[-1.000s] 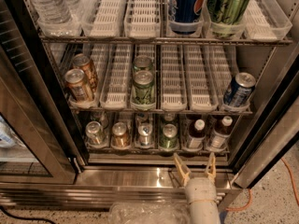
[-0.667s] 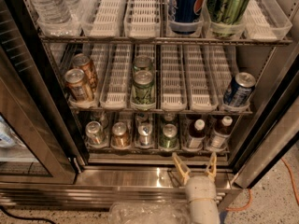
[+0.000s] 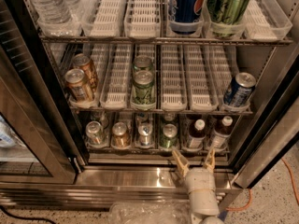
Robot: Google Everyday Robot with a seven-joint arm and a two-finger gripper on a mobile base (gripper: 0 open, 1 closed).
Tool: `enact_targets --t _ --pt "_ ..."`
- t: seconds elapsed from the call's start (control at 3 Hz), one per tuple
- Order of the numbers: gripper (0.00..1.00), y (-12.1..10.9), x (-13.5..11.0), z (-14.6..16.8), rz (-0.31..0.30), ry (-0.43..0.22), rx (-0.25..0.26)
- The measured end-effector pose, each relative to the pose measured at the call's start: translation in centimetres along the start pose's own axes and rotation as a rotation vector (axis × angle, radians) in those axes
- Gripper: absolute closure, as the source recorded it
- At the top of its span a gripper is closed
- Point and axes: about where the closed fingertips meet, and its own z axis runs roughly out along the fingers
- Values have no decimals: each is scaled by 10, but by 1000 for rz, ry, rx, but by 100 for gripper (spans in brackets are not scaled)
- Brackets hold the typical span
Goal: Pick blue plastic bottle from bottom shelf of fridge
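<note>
The fridge (image 3: 56, 139) stands open with three tiers of lane racks. On the shadowed bottom shelf (image 3: 154, 149), two small white-capped bottles stand at the right. The left one (image 3: 196, 134), with dark brown contents and a dark label, looks like the blue plastic bottle. The other (image 3: 220, 132) has a paler label. My gripper (image 3: 194, 158) is open, low in front of the steel sill, just below and in front of the dark bottle and not touching it. Its tan fingers (image 3: 180, 162) point into the fridge.
Several cans (image 3: 140, 135) fill the bottom shelf's left lanes. The middle shelf holds tan cans (image 3: 79, 84), green cans (image 3: 143, 85) and a blue can (image 3: 239, 88). Water bottles (image 3: 49, 6) and large cans (image 3: 187, 6) stand on top. The glass door (image 3: 23, 139) is at left, an orange cable (image 3: 289, 181) at right.
My gripper has edged slightly forward toward the bottom shelf, still open. Nothing in the fridge has moved.
</note>
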Motion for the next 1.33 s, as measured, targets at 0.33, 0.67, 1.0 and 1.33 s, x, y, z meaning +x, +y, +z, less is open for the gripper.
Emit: enact_targets --t 0.33,0.67,1.0,1.33 --pt "37 1 -1 21 6 6 6" --pt "29 -5 7 61 21 17 43" --pt "28 -6 8 71 19 16 52" --pt "47 -7 8 76 24 12 63"
